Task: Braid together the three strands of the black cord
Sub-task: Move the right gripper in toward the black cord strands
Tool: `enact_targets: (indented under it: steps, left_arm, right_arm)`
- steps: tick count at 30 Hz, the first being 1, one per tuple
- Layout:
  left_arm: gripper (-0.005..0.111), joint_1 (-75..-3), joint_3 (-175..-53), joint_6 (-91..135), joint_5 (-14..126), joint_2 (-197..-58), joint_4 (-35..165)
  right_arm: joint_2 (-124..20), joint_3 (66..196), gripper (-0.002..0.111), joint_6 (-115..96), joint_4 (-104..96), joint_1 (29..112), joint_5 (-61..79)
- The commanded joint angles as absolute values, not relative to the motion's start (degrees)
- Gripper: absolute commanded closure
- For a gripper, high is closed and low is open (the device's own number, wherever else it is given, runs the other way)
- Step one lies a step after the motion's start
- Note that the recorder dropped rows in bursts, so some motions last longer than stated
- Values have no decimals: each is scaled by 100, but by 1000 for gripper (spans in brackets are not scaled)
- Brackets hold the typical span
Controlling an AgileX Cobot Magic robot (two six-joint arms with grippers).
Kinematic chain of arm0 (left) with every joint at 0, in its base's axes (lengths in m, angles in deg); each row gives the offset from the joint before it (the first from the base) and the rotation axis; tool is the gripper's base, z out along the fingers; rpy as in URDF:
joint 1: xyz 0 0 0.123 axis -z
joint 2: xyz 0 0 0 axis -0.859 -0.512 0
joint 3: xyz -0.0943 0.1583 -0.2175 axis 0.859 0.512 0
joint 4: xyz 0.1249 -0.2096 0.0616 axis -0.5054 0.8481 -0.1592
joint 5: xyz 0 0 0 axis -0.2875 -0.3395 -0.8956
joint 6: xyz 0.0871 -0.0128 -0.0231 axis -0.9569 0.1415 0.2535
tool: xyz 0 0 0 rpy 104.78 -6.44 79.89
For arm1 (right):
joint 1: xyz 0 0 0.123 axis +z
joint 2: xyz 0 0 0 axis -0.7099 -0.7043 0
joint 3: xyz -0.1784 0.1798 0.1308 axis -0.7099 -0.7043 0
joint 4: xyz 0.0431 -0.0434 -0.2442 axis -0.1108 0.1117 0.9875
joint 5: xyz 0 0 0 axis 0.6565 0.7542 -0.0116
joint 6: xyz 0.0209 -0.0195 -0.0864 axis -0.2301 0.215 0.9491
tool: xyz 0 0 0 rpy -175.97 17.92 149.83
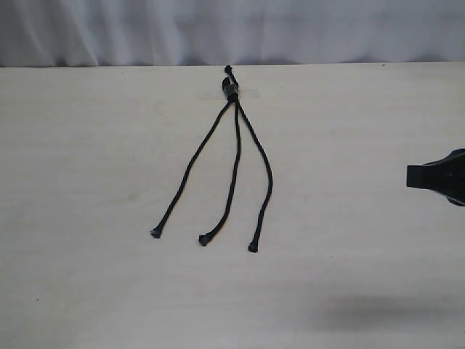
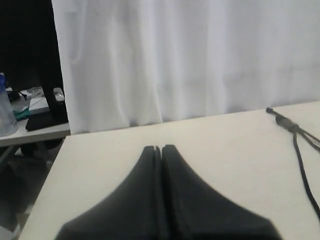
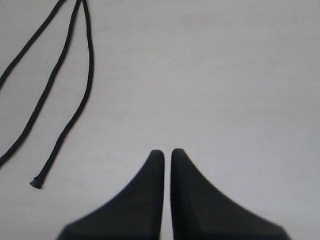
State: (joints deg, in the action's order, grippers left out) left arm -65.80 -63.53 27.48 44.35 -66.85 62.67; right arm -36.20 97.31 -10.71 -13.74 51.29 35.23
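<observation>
The black cord lies flat on the pale table (image 1: 349,131). Its knotted head (image 1: 231,89) is at the far edge, under a strip of clear tape. Three strands fan towards me, unbraided: left (image 1: 190,169), middle (image 1: 232,174), right (image 1: 266,174), each ending in a knobby tip. My right gripper (image 1: 410,177) hovers at the right edge, well clear of the cord. In the right wrist view this gripper (image 3: 167,152) is shut with a thin slit and holds nothing; the nearest strand (image 3: 85,90) lies off to one side. My left gripper (image 2: 161,148) is shut and empty, and the cord head (image 2: 282,119) is far from it.
A white curtain (image 1: 232,29) hangs behind the table's far edge. In the left wrist view the table's side edge (image 2: 50,175) drops off. Beyond it stands a lower bench with a clear bottle (image 2: 5,110) and dark objects (image 2: 45,117).
</observation>
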Motion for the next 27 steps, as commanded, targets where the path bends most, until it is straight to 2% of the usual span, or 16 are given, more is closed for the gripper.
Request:
enact_targets:
  steps: [1,9,13,23,27]
  left_arm:
    - [107,-6592,-6745,2761,4227,-7622,6234]
    - [107,-6592,-7503,2761,2604,-9542,6217]
    - [107,-6592,-7911,2761,2254,-10289,6309]
    - [107,-6592,-9394,2421,860,-12236,6719]
    - [107,-6580,-9876,2207,788,-12826,7121]
  right_arm:
    - [-3630,9762,104,-1081,-1411,5138,3546]
    - [-3645,9782,104,-1081,-1411,5138,3580]
    - [-3902,10085,104,-1081,-1411,5138,3838]
    - [-5389,11081,104,69,-2558,5138,4546]
    - [-6109,11465,104,488,-3125,5179,4813]
